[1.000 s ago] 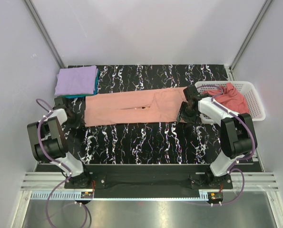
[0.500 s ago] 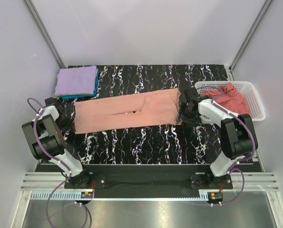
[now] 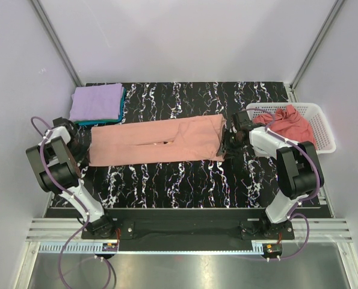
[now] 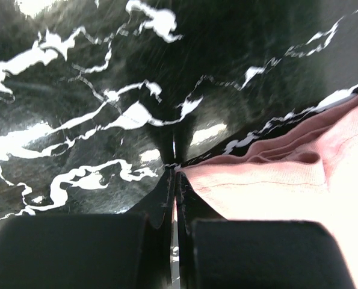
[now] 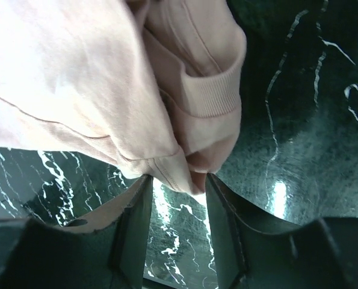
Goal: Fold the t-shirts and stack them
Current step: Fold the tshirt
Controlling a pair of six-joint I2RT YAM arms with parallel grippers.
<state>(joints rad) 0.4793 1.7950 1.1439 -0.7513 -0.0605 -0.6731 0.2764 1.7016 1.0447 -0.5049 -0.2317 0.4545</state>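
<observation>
A salmon-pink t-shirt (image 3: 154,141), folded into a long strip, lies across the middle of the black marble table (image 3: 179,180). My left gripper (image 3: 77,142) is at its left end. In the left wrist view its jaws (image 4: 174,171) are shut on the shirt's thin corner (image 4: 275,186). My right gripper (image 3: 231,138) is at the right end. In the right wrist view it (image 5: 179,180) is open, and the shirt's bunched hem (image 5: 76,72) reaches just between the fingertips. A folded lavender t-shirt (image 3: 96,101) lies on a teal one (image 3: 122,102) at the back left.
A white lattice basket (image 3: 323,129) at the right edge holds a crumpled rose-pink t-shirt (image 3: 293,123), close behind my right arm. Grey walls close in the table on the left, back and right.
The salmon-pink shirt has slid left along the table with my left gripper pulling its left end. My right gripper has stayed by the right end, shifting slightly left.
</observation>
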